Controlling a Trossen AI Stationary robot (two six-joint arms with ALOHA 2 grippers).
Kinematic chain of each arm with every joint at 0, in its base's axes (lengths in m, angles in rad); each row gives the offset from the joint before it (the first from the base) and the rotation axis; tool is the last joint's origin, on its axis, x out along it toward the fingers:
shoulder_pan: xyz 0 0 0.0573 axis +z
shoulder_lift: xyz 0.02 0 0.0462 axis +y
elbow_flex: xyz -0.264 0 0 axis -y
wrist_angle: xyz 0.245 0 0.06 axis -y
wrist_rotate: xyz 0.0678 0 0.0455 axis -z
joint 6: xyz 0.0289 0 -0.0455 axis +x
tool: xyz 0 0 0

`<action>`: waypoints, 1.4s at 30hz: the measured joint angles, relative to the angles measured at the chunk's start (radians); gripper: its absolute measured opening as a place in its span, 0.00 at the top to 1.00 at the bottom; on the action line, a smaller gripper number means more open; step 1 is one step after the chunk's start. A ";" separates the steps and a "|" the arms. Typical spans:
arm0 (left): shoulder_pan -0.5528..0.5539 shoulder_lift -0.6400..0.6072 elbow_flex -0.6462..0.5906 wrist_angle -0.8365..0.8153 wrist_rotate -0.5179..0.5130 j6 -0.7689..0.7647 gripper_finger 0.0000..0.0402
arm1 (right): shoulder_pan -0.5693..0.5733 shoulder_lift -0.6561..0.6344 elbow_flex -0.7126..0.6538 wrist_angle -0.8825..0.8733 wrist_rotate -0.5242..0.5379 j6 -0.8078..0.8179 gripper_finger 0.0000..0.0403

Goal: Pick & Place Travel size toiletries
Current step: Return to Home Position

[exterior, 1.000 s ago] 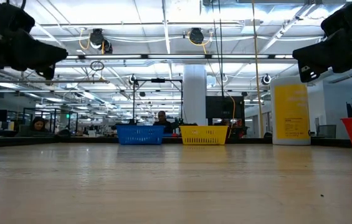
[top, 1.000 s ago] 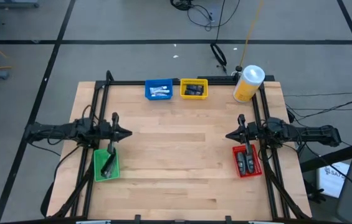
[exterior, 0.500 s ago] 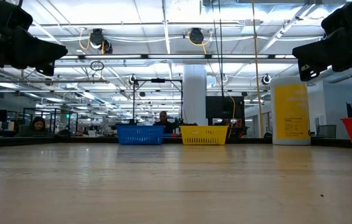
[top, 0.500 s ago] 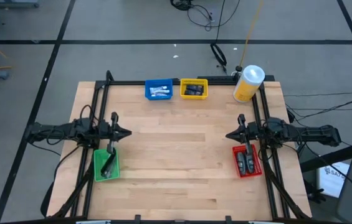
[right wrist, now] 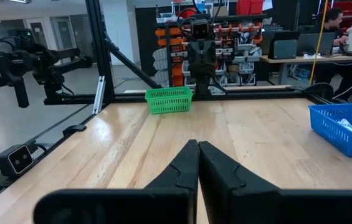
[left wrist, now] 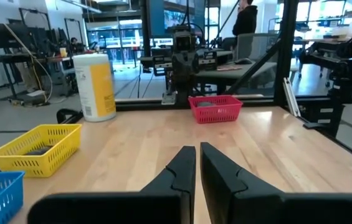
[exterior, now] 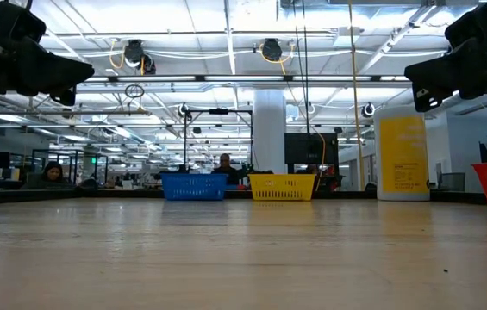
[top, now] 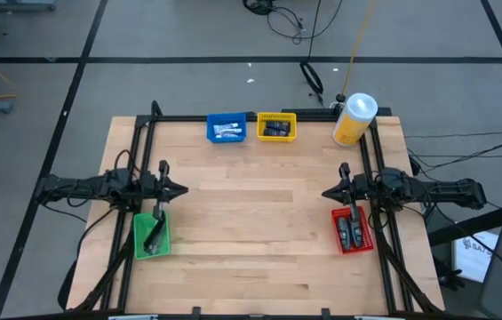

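Wooden table (top: 251,204), small white toiletries (top: 227,132) in blue bin (top: 226,116), left gripper (top: 182,189) and right gripper (top: 326,193) closed, empty

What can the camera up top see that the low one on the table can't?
Only the high view looks into the bins: white toiletries in the blue bin, dark ones in the yellow bin, a comb in the green bin. Only the low view shows the room behind, with people and a ceiling. Both show the blue and yellow bins, the canister, and the left arm and right arm at the table's sides.
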 joint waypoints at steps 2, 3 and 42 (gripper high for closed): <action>0.000 0.000 0.000 0.001 0.000 0.000 0.94 | 0.000 0.000 0.000 0.000 0.000 0.000 0.99; 0.000 0.000 0.000 0.003 0.000 0.000 0.94 | 0.000 0.000 0.000 0.000 0.000 0.000 0.99; 0.000 0.001 0.001 0.016 -0.008 0.000 0.94 | -0.078 -0.063 -0.026 -0.016 -0.001 -0.027 0.99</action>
